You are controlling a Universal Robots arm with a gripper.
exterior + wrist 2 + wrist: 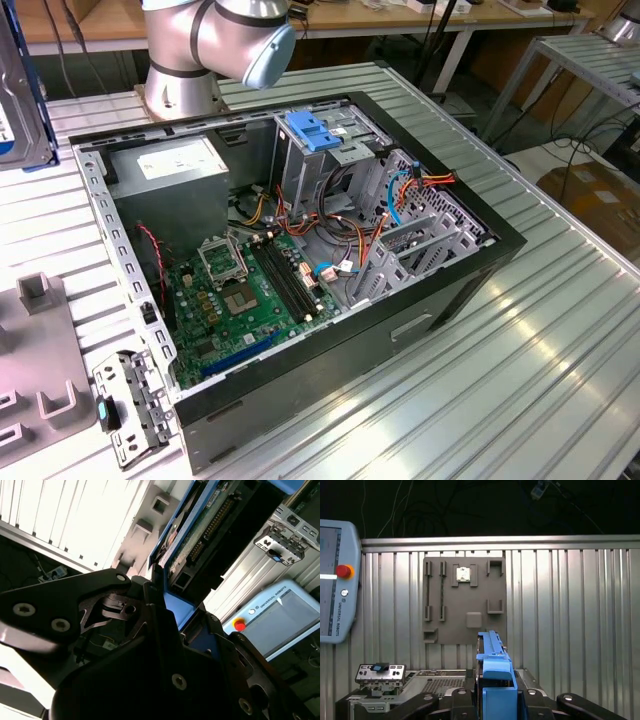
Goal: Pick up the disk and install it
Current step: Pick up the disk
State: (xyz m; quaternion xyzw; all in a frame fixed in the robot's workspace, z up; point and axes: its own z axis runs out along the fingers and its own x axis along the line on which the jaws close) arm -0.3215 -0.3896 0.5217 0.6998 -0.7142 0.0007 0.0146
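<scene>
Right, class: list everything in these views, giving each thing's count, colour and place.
table: one, silver, ribbed, under the case
computer case: one, black, open, on the table
power supply: one, grey, inside the case
motherboard: one, green, on the case floor
cage latch: one, light blue, atop the case's metal cage
fixture plate: one, grey, on the table beside the case
bracket: one, silver, by the fixture plate
teach pendant: one, pale grey, red button, beside the table
disk: one, silver-grey, blue rails, held off the table
robot arm: one, silver, blue cap, beside the case
claw: one, black, shut on the disk
</scene>
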